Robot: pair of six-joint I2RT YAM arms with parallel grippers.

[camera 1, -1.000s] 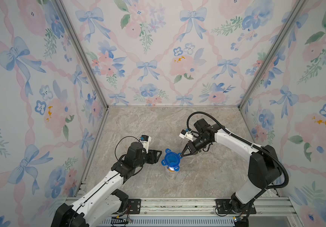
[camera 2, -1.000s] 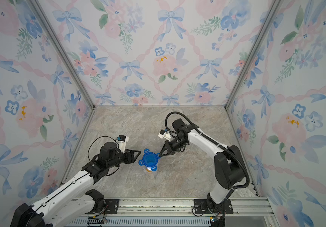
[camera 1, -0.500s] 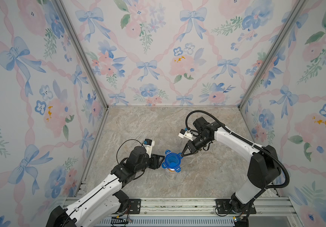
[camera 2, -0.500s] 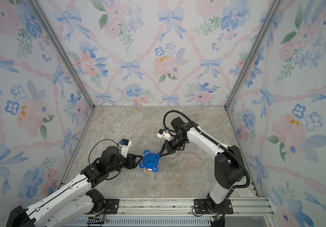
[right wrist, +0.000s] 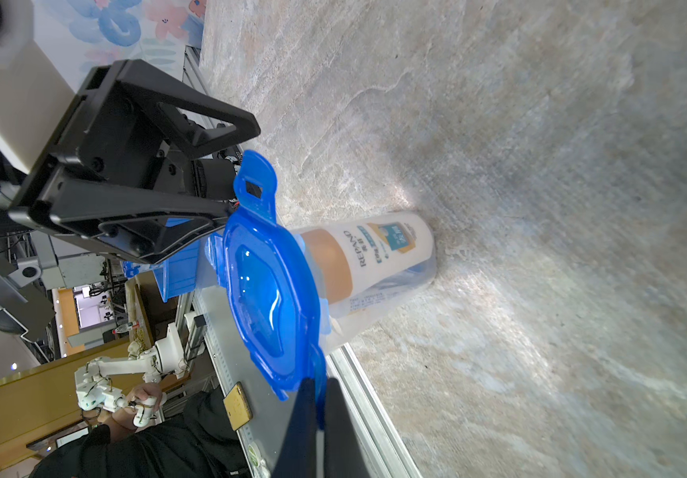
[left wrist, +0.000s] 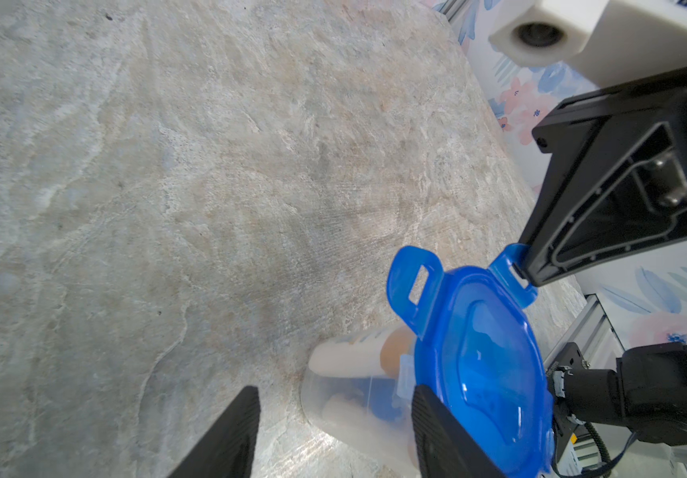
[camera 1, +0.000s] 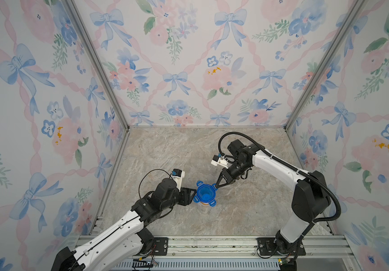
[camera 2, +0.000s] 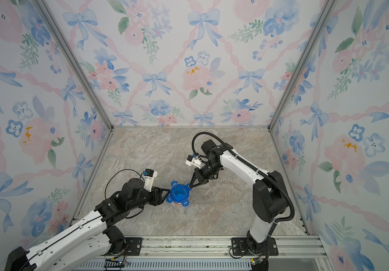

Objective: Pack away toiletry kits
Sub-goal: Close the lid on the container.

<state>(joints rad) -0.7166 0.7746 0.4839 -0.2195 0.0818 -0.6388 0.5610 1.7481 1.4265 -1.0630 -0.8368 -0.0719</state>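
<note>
A translucent plastic cup [camera 1: 204, 210] stands upright on the marble table near its front, with a blue lid [camera 1: 204, 193] on top. The toiletry kits are inside it: a white tube with an orange cap [right wrist: 375, 248] shows through the wall, and the others are blurred behind it. My right gripper [camera 1: 217, 186] is shut on one clip tab of the lid [right wrist: 267, 289], pinched between its fingertips [right wrist: 329, 397]. My left gripper [camera 1: 193, 196] is open and reaches in from the left. The cup [left wrist: 346, 409] is just beyond its fingertips, one finger [left wrist: 437, 418] is against the lid edge, and the other stands apart.
The marble tabletop [camera 1: 177, 152] is closed in by floral walls on three sides. A metal rail [camera 1: 212, 241] with both arm bases runs along the front edge. The lid's other clip tabs [left wrist: 414, 285] stick up unlatched.
My left arm has reached right and its jaws are now at the lid's left edge, standing slightly narrower. The right gripper has kept its hold on the lid tab.
</note>
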